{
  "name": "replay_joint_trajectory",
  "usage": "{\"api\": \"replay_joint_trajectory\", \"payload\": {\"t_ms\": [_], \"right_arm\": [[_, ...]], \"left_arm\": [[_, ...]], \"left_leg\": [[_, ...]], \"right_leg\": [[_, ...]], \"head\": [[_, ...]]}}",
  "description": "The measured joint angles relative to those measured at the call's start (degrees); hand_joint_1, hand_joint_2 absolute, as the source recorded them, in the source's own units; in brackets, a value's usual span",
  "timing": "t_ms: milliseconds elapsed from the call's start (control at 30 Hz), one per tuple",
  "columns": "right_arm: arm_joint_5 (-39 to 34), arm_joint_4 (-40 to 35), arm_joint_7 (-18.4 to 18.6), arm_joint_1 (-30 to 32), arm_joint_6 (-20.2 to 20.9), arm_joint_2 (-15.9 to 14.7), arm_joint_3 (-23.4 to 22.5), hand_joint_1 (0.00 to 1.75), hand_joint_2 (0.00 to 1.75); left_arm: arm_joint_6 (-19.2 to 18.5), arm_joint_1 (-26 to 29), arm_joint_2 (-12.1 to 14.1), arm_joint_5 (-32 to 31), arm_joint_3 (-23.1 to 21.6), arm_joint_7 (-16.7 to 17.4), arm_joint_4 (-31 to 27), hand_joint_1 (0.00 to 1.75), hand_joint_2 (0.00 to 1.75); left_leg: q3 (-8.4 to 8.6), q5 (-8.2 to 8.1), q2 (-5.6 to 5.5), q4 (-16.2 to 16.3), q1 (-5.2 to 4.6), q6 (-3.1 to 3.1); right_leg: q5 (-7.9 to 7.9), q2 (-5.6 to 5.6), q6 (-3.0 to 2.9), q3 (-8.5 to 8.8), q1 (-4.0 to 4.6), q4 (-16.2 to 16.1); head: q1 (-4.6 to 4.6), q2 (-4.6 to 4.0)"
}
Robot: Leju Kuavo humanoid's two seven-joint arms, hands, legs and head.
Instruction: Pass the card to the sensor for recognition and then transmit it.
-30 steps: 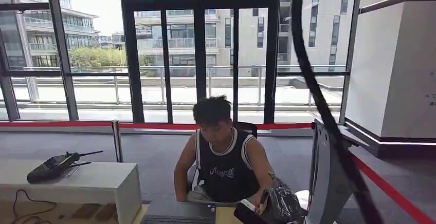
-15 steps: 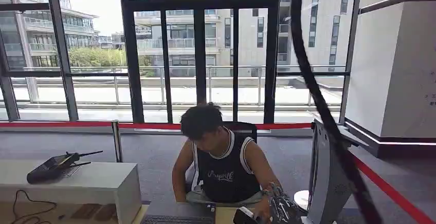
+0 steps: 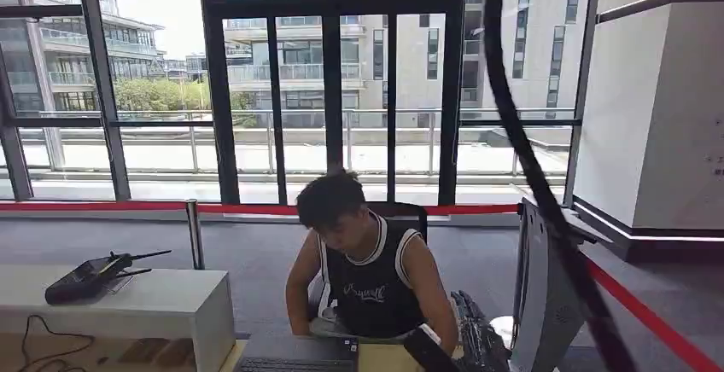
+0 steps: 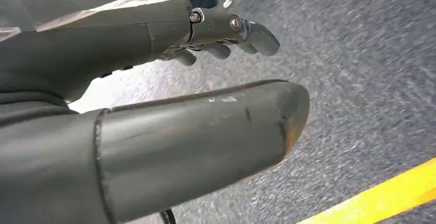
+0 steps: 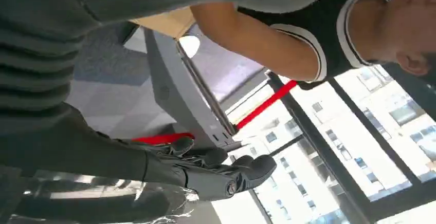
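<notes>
At the bottom edge of the head view my right hand point(image 3: 476, 338), dark under a clear plastic cover, reaches toward the seated person point(image 3: 369, 280). The person's hand point(image 3: 442, 336) is right beside it. A small white edge point(image 3: 423, 331) shows there; I cannot tell whether it is the card. In the right wrist view my right hand point(image 5: 103, 152) has its fingers point(image 5: 221, 175) stretched out and apart from the thumb, with nothing between them. My left hand point(image 4: 103, 44) hangs over grey carpet, fingers straight, thumb point(image 4: 205, 136) apart, holding nothing.
A grey screen on a stand point(image 3: 542, 304) rises just right of my right hand. A keyboard point(image 3: 294, 363) lies on the desk before the person. A white counter point(image 3: 162, 304) with a black handset point(image 3: 90, 276) stands at the left. Red barrier tape point(image 3: 649, 321) and a black cable point(image 3: 529, 159) cross the scene.
The person has leaned down and to the left. My right hand dipped, then shifted slightly right. The white card seen beside it earlier now shows as only a small white edge.
</notes>
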Motion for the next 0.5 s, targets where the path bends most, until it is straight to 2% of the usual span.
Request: {"api": "replay_joint_trajectory", "payload": {"t_ms": [67,133,200,300,467,500], "right_arm": [[-2.7,-1.9,-0.5,2.0,-3.4,-0.9,-1.3,0.00,0.00],[3.5,-5.8,-0.3,5.7,-6.1,-2.4,-3.8,0.00,0.00],[11.1,-10.5,0.3,10.6,-6.7,-3.9,-7.9,0.00,0.00],[17.6,-18.6,0.2,18.1,-6.9,-6.8,-16.0,0.00,0.00],[19.4,-29.2,-3.1,27.2,-7.1,-11.7,-33.9,0.00,0.00],[19.4,-30.5,-4.4,28.6,-7.2,-12.7,-37.7,0.00,1.75]], "left_arm": [[0.0,0.1,0.0,0.8,0.1,0.6,0.0,0.00,0.00],[0.2,0.3,0.0,1.5,0.1,1.4,0.0,0.00,0.00],[0.4,0.6,0.0,1.9,0.2,2.1,0.0,0.00,0.00],[0.6,1.0,0.0,2.5,0.4,2.8,0.0,0.00,0.00],[1.3,1.6,0.0,3.5,0.6,3.6,0.0,0.00,0.00],[1.5,1.6,0.0,3.8,0.6,3.7,0.0,0.00,0.00]], "left_leg": [[0.02,0.00,0.00,0.0,0.00,0.00],[0.09,-0.01,-0.03,0.0,0.02,0.00],[0.11,-0.03,-0.09,0.0,0.02,0.03],[0.08,-0.05,-0.17,0.0,0.02,0.05],[0.00,-0.11,-0.20,0.1,-0.02,0.12],[0.02,-0.15,-0.18,0.1,-0.02,0.13]], "right_leg": [[0.00,0.00,0.00,0.01,0.00,0.0],[-0.01,-0.03,0.01,0.10,0.01,-0.1],[0.00,-0.04,0.01,0.16,0.02,-0.1],[-0.01,-0.11,0.02,0.15,0.00,-0.1],[-0.03,-0.22,0.05,0.10,-0.04,-0.2],[-0.03,-0.18,0.05,0.11,-0.04,-0.2]], "head": [[0.00,0.00],[0.02,0.00],[-0.02,0.00],[-0.04,0.00],[-0.02,0.00],[-0.11,0.00]]}}
